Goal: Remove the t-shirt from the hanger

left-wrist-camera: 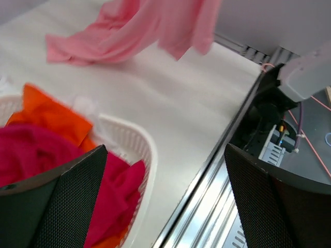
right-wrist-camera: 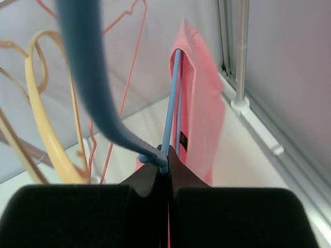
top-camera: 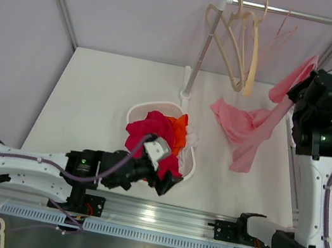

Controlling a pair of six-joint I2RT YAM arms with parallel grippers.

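pink cloth hides most of the blue hanger; only its hook and one thin arm are seen, in the right wrist view. the right gripper is clamped on the hanger's neck. the t-shirt is draped from there down onto the table, crumpled between the basket and the right edge. the left gripper is spread wide over the basket rim, holding nothing

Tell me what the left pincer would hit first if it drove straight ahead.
Probably the hanging pink t-shirt, though depth is unclear.
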